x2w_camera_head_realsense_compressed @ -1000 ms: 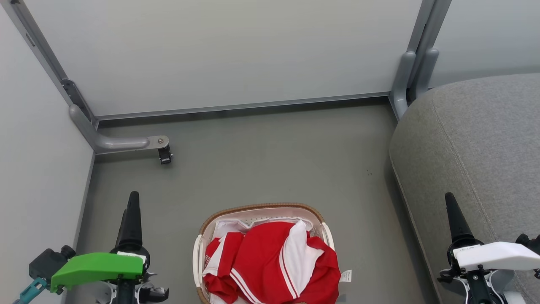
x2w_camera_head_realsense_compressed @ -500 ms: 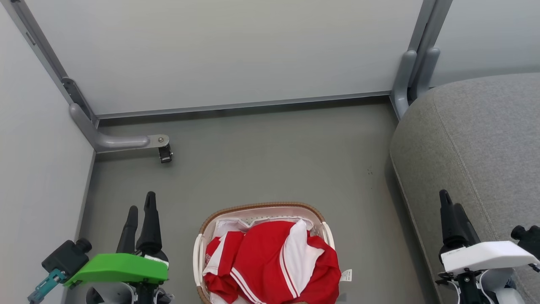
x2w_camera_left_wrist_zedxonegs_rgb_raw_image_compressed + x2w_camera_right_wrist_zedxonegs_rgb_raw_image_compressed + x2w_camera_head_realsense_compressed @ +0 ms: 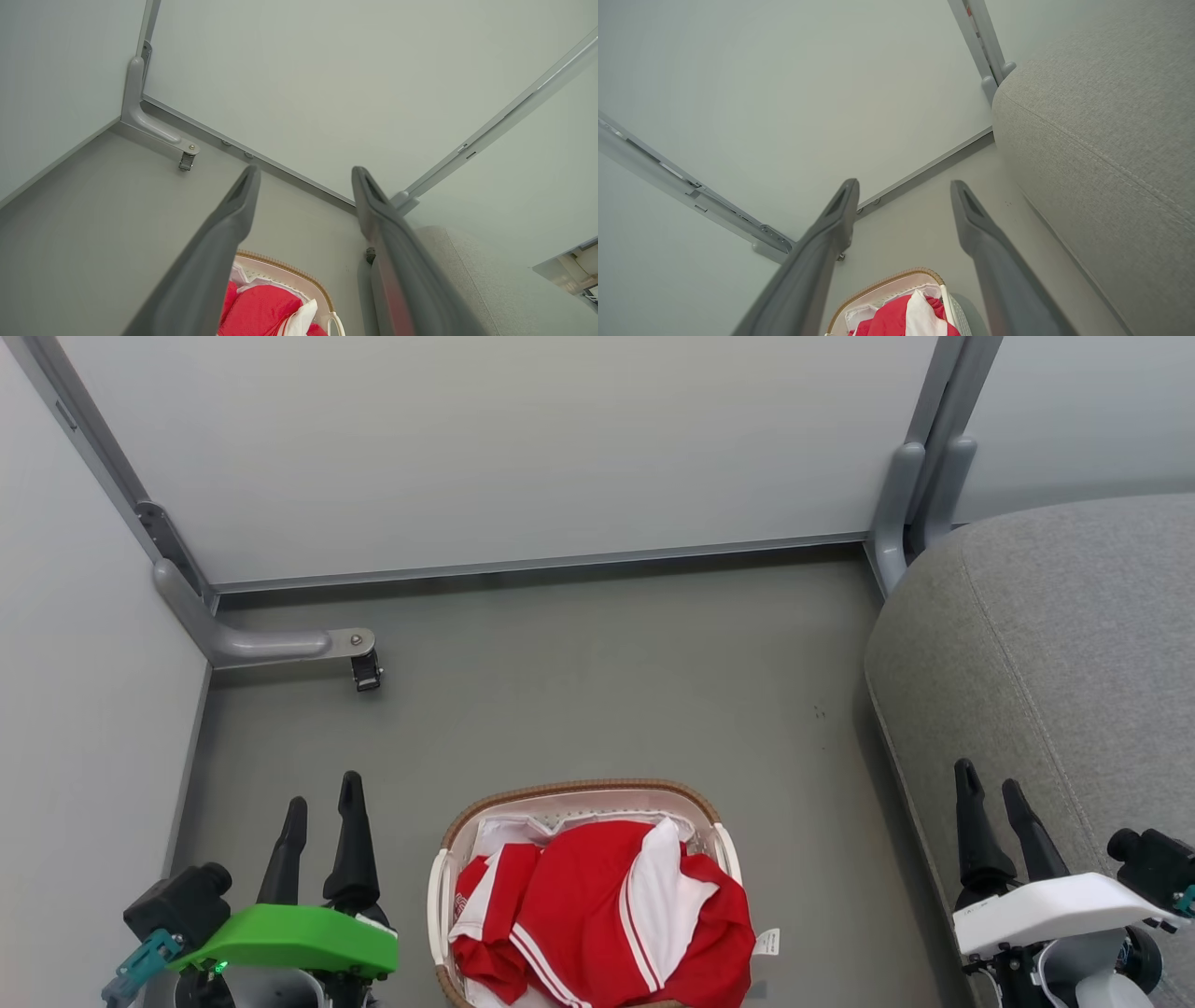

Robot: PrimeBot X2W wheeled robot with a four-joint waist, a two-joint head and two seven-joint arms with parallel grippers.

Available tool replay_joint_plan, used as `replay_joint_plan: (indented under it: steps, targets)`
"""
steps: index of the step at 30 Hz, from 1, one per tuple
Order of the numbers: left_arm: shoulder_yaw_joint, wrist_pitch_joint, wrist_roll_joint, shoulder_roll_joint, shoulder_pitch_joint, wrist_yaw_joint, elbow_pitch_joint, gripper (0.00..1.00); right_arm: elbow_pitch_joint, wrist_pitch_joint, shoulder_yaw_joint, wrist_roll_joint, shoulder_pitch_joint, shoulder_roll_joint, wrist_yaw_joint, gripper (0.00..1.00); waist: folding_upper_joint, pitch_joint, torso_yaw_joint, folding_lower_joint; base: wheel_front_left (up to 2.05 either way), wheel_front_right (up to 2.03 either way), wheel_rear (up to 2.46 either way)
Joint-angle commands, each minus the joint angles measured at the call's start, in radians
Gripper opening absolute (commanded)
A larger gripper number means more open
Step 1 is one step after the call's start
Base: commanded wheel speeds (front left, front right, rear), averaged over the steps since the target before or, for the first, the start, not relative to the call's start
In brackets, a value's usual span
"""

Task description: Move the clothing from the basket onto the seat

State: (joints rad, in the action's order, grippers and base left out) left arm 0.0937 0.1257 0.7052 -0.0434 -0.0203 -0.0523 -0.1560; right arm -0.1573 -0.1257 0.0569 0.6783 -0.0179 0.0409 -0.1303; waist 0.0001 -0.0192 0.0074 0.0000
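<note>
Since the clothing (image 3: 607, 915) lies heaped in the basket (image 3: 569, 791), which stands on the floor (image 3: 597, 681) with the seat (image 3: 1055, 653) off to its right, a good first reach would, I judge, drop over the basket's middle and pinch a thick red fold high on the heap, clear of the white liner (image 3: 499, 835), then lift straight up so the basket itself is not dragged. The left pincer (image 3: 324, 788) hovers just left of the basket and the right pincer (image 3: 988, 775) well right of it, both pointing forward, fingers parted fairly wide, holding nothing.
</note>
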Motion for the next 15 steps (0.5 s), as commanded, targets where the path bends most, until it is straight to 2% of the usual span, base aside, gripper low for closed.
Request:
replay_joint_plan:
  steps: [1,15]
  targets:
    - [-0.003,0.012,-0.034,-0.007,0.002,0.005,0.008,1.00,0.012,-0.011,-0.002,-0.036,0.000,0.007,0.000,1.00,-0.0001,-0.001,0.000,0.0000,0.00,0.00,0.00]
    - [0.032,0.048,-0.169,-0.008,0.018,0.009,-0.027,1.00,0.001,-0.048,-0.009,-0.203,0.015,0.008,0.000,1.00,-0.0001,0.003,0.003,0.0000,0.00,0.00,0.00]
